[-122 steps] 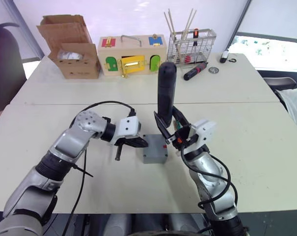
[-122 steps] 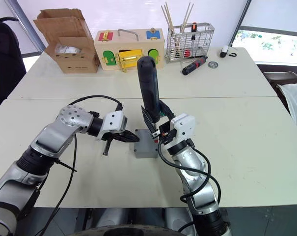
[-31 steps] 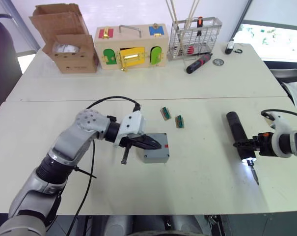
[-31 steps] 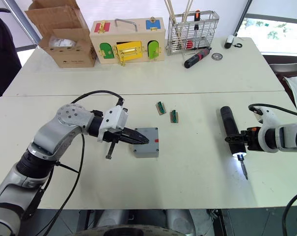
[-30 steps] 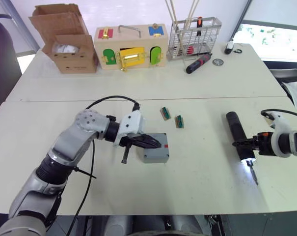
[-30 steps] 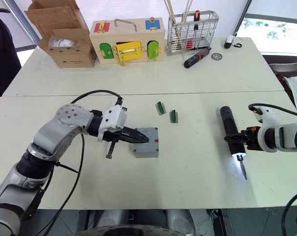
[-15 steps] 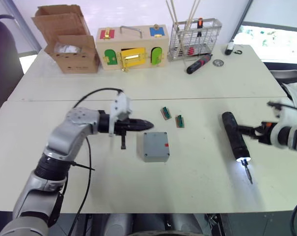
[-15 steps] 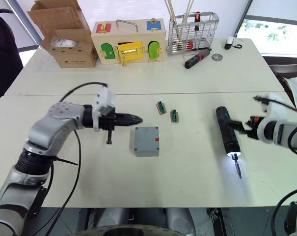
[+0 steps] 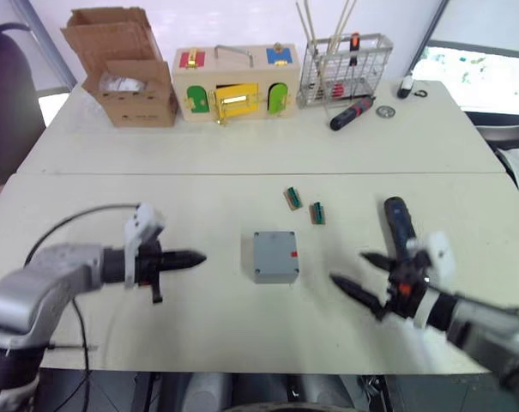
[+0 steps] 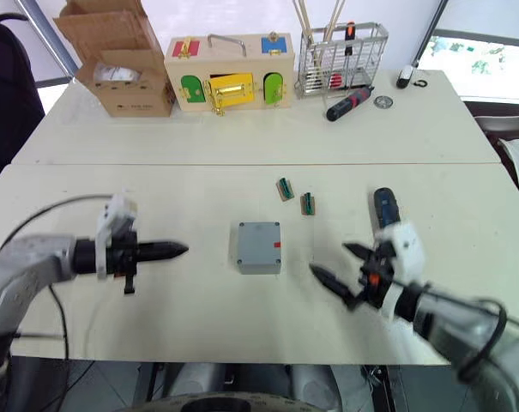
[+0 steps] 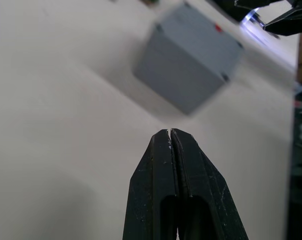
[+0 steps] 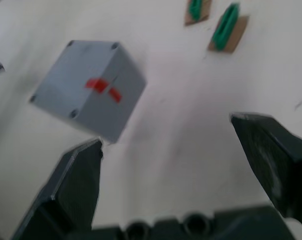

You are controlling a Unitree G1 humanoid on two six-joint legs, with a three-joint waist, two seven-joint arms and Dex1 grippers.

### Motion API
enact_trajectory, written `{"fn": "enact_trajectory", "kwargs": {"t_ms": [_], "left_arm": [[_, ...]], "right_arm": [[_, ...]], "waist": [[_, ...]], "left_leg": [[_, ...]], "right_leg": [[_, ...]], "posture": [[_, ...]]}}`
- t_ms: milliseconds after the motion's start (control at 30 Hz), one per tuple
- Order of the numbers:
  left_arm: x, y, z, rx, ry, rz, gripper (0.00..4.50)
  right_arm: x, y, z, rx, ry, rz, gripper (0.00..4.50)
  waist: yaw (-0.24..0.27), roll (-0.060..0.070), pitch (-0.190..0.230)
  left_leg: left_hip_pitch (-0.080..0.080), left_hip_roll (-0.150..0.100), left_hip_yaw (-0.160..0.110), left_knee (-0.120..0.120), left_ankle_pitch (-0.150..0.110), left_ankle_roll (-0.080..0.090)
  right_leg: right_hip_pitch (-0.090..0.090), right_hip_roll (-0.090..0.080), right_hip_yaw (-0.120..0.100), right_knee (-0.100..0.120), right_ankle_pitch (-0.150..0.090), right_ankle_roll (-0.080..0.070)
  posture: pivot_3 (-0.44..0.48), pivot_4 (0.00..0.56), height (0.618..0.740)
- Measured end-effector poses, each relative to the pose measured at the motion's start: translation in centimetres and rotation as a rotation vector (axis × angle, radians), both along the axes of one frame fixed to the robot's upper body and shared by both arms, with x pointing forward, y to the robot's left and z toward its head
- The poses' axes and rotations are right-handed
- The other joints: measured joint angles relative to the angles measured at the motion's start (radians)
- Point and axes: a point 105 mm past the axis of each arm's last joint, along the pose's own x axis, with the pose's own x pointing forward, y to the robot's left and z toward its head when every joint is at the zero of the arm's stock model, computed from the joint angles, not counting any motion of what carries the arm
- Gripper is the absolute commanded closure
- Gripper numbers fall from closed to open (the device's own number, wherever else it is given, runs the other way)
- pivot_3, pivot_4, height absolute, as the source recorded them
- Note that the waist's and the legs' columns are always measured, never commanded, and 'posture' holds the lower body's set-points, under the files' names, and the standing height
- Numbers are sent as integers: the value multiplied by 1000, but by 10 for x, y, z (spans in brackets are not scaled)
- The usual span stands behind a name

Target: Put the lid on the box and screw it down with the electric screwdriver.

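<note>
The grey box [image 9: 274,274] stands in the middle of the near table with the lid [image 9: 274,247] sitting on top; a red mark crosses its right edge. The right wrist view shows corner screw holes in the lid [image 12: 81,85]. The black electric screwdriver [image 9: 397,225] lies flat on the table right of the box, with nothing gripping it. My left gripper [image 9: 195,257] is shut and empty, pointing at the box from well to its left. My right gripper [image 9: 347,267] is open and empty, low between the box and the screwdriver.
Two small green connectors [image 9: 292,197] lie just beyond the box. Along the far table stand a cardboard carton [image 9: 126,77], a wooden box with coloured doors [image 9: 233,81] and a wire rack [image 9: 340,69], with a hand screwdriver [image 9: 352,112] beside it.
My left gripper has drawn back leftward from the box. My right gripper has let go of the electric screwdriver, which now lies on the table, and has swung in toward the box.
</note>
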Motion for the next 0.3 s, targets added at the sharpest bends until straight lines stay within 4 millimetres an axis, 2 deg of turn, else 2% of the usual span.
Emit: {"fn": "enact_trajectory", "kwargs": {"t_ms": [133,300], "left_arm": [[-19,2,-12,-51,55,55,4500],[-38,6,-29,-45,121,89,4500]], "right_arm": [[-8,2,-4,18,-20,-1,13],[-15,-2,-24,3,40,10,13]], "waist": [[-2,0,0],[-1,-1,-1]], "left_leg": [[16,0,0,-4,0,0],[15,0,0,-7,0,-1]], "right_leg": [[16,0,0,-4,-1,-1],[16,0,0,-10,0,-1]], "posture": [[0,150,740],[0,150,740]]}}
